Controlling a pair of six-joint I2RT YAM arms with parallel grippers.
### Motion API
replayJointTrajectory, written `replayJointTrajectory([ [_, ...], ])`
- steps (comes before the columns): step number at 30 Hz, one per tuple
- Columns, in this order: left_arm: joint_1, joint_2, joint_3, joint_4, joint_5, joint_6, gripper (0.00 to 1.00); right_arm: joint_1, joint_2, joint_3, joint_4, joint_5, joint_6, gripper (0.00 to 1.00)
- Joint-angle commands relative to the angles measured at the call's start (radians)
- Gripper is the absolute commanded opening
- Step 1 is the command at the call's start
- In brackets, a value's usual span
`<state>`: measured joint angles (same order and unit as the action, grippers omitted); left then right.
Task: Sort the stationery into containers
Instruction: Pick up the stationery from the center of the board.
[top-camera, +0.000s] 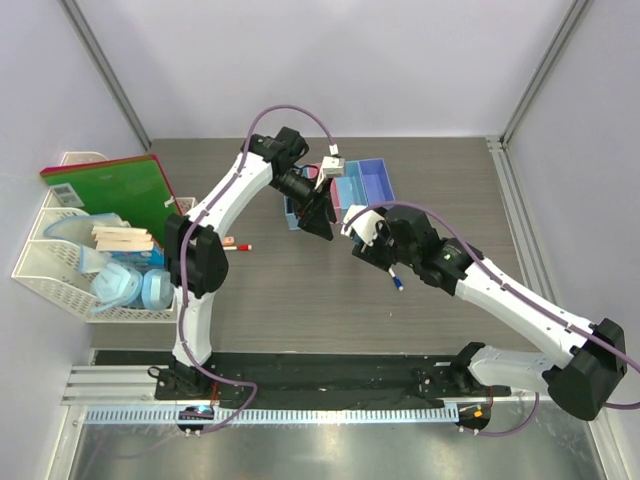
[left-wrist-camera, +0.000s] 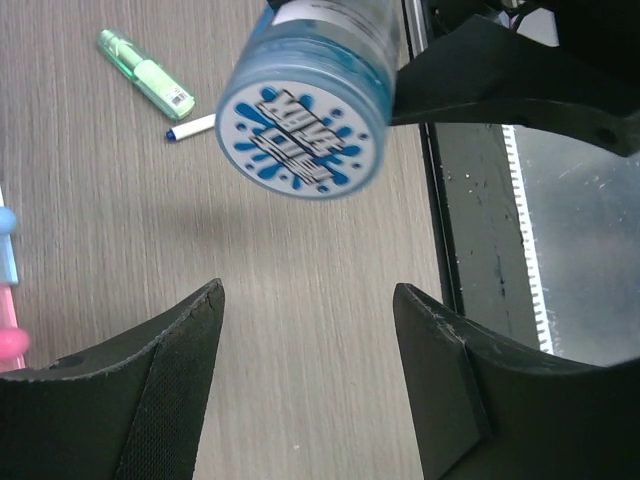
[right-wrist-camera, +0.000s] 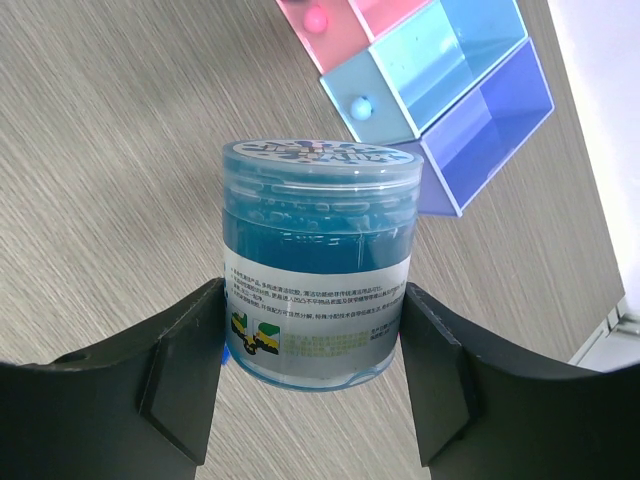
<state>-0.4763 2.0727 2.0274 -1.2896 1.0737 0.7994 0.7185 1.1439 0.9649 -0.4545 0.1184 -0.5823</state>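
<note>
Nearest the arm bases: a white marker with a blue cap (top-camera: 398, 283) lies flat on the wood-grain surface (top-camera: 300, 290). It's a thin, stiff plastic stick, light, and it'll roll. A small translucent green tube (left-wrist-camera: 147, 82) lies just beside it, with the same handling.

Next out is the blue jar (right-wrist-camera: 318, 265), clamped in the right jaws. It looks lifted off the surface and tilted, lid toward the left wrist camera.
- Clear rigid plastic cylinder with a flat printed lid and a paper label around the lower half.
- The fill is blue gel with a bubbly texture, so I expect real weight for its size. It won't crush.
- The wall is smooth and round against flat pads, so it can pivot or slide if swung fast.
- The pads sit on opposite sides of the labelled band, which is the right spot: paper gives more bite than bare plastic, and it's low on the body.

The left jaws are apart and empty, hanging over bare surface and facing the jar lid.

Farthest out are the bins (right-wrist-camera: 440, 75), joined rectangular cells of thin translucent plastic in pink, light blue and purple-blue. They have glossy walls and are probably light enough to skid if bumped. The jar looks close to a cell's width, so it should go in upright and centred, not dropped at an angle.
</note>
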Motion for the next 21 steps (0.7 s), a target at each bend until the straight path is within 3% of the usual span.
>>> replayJointTrajectory([
  [1, 0.005, 0.027, 0.045, -0.369, 0.077, 0.100, 0.69, 0.032, -0.039, 0.000, 0.103, 0.024, -0.014, 0.01],
  [21, 0.004, 0.000, 0.027, -0.372, 0.069, 0.087, 0.69, 0.141, 0.111, 0.078, 0.168, 0.079, -0.040, 0.01],
])
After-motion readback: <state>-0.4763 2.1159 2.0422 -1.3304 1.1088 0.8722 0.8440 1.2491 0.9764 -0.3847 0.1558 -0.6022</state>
